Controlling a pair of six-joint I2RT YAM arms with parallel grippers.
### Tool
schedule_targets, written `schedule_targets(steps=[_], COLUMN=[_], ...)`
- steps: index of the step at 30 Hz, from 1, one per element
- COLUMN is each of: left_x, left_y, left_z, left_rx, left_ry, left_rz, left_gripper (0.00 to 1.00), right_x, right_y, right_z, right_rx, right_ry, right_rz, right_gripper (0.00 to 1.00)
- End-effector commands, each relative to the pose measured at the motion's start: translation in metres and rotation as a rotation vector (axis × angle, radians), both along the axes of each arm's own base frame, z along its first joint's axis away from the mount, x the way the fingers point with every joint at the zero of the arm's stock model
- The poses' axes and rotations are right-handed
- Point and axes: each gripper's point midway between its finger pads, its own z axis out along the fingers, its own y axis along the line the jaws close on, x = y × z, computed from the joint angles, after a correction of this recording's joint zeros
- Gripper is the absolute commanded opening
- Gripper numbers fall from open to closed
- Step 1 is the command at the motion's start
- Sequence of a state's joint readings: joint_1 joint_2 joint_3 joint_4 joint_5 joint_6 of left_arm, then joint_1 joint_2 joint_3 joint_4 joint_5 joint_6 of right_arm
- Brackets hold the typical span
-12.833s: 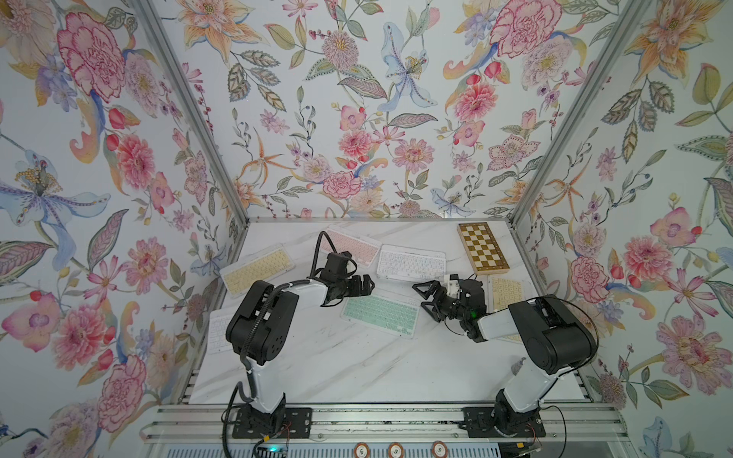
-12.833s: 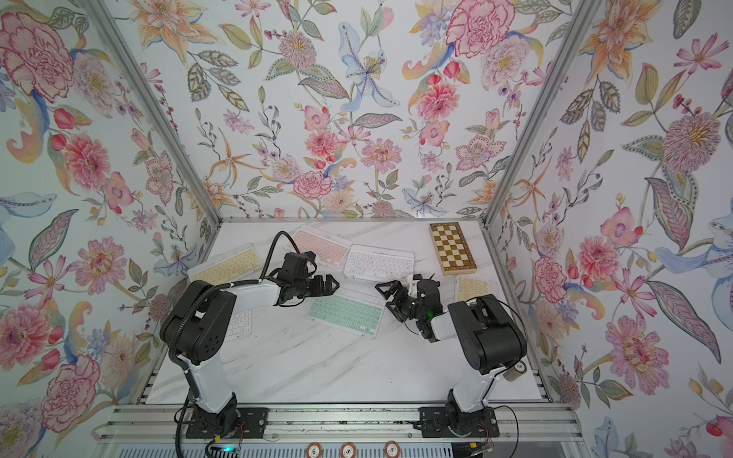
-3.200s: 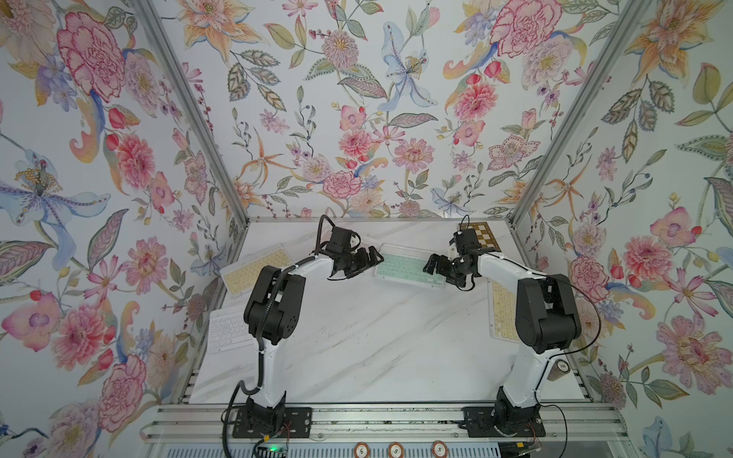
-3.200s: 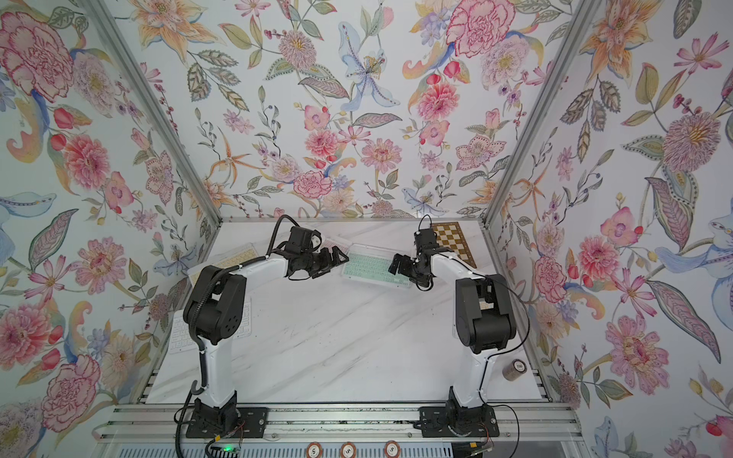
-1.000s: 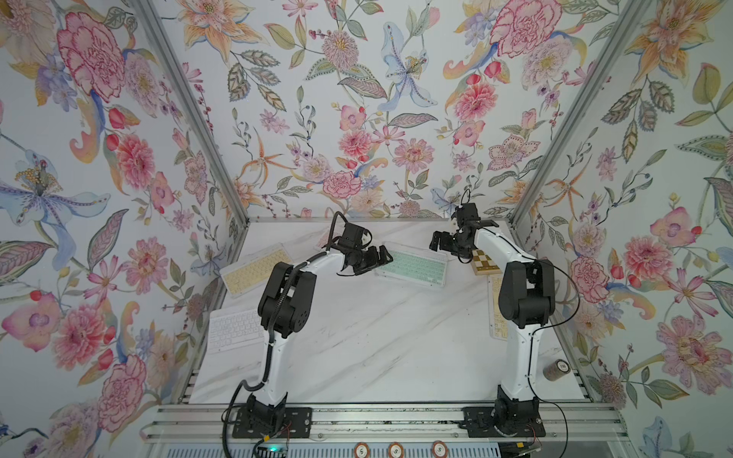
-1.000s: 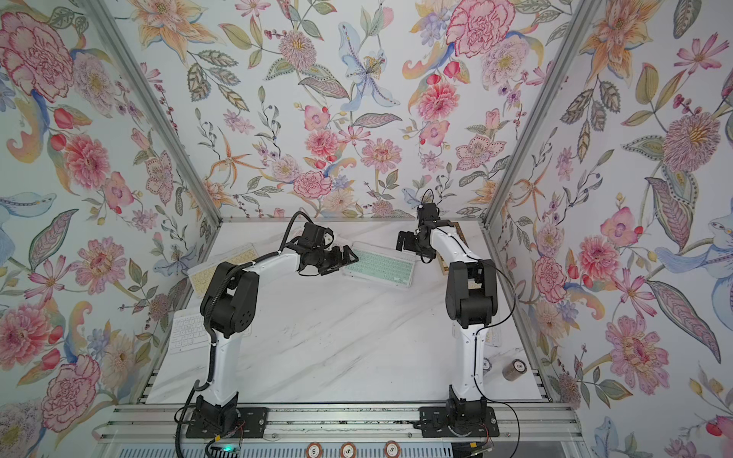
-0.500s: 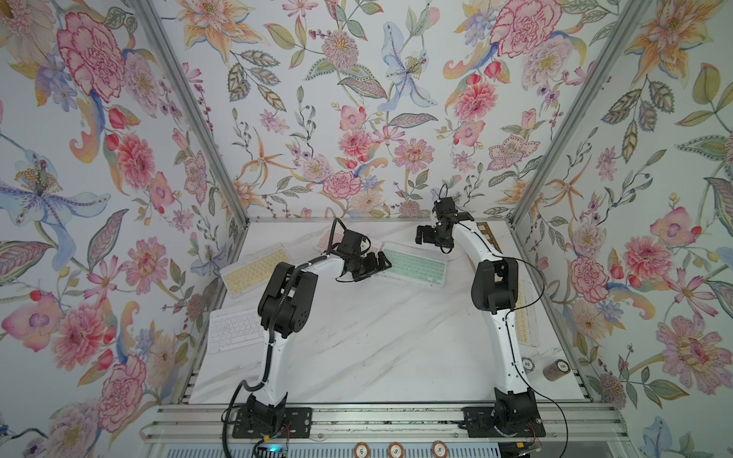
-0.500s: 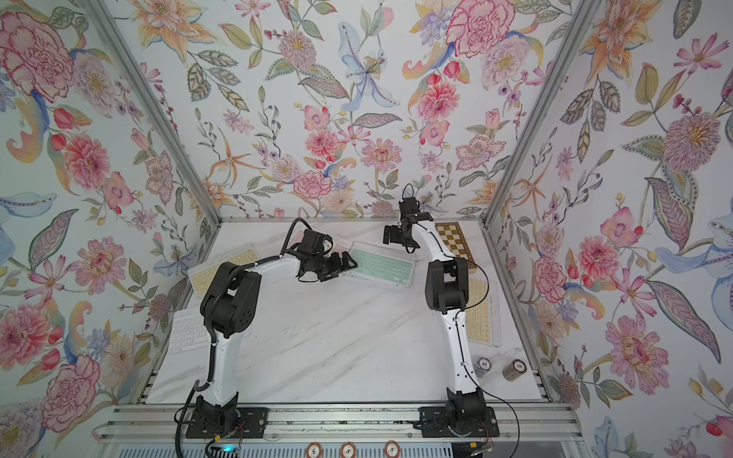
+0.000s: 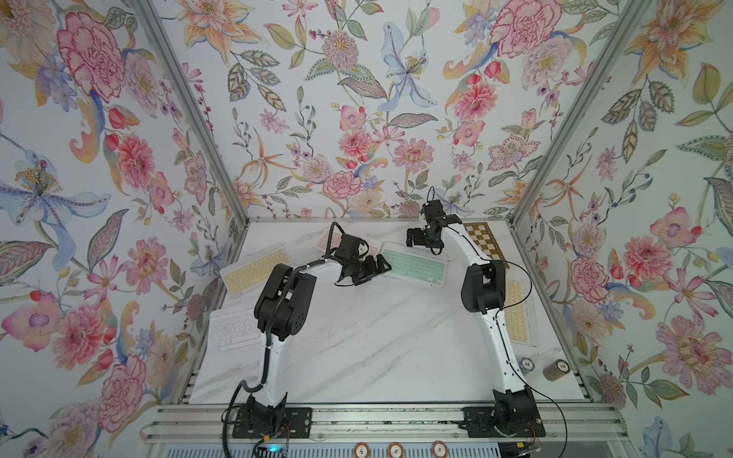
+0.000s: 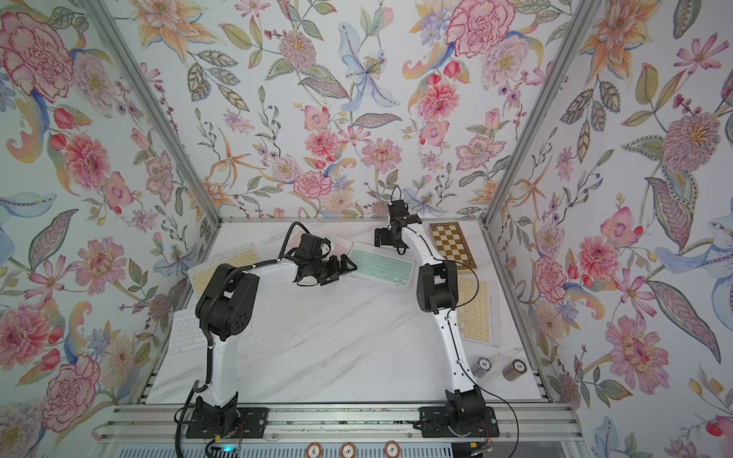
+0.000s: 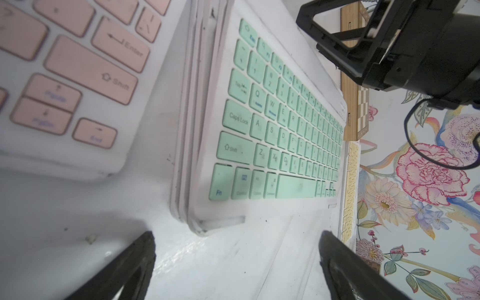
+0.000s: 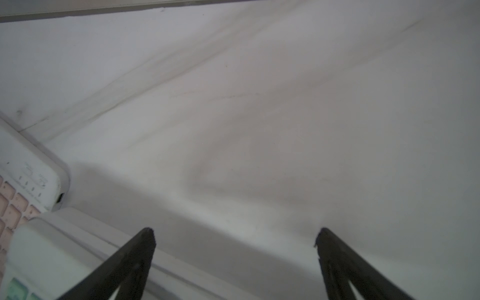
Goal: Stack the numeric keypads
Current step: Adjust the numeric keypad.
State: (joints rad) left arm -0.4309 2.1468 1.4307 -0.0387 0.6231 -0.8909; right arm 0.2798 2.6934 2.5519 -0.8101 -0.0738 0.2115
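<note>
Both hands are wide open, gripping nothing. The left hand (image 9: 377, 266) sits low at the left end of the mint keypad (image 9: 414, 266), which tops a little stack at the back middle of the bench (image 9: 377, 349). The right hand (image 9: 416, 239) hovers by its far edge. The pink keypad (image 11: 67, 67) lies just beside the stack, while the yellow keypad (image 9: 254, 273) and white keypad (image 9: 232, 329) are off to the left.

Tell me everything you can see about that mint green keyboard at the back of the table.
The mint green keyboard is a slim rectangle of pastel green keys in a white, plastic-looking frame. It lies flat, keys up, turned askew, topping a stack of similar white frames. The left pincer and right pincer stand open nearby, neither touching it.
</note>
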Motion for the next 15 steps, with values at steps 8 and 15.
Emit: schedule_targets(steps=[8,15], left_x=[-0.012,-0.015], left_y=[-0.002,-0.003], left_z=[0.009,0.009], left_rx=[-0.016,-0.016], left_ry=[0.013,0.015], left_rz=[-0.005,-0.008], left_gripper=[0.99,0.99], right_x=[-0.005,-0.007], right_y=[0.011,0.015], right_z=[-0.005,-0.003], right_rx=[0.007,0.021], right_ry=[0.017,0.019], right_rz=[0.053,0.066], right_gripper=[0.99,0.99])
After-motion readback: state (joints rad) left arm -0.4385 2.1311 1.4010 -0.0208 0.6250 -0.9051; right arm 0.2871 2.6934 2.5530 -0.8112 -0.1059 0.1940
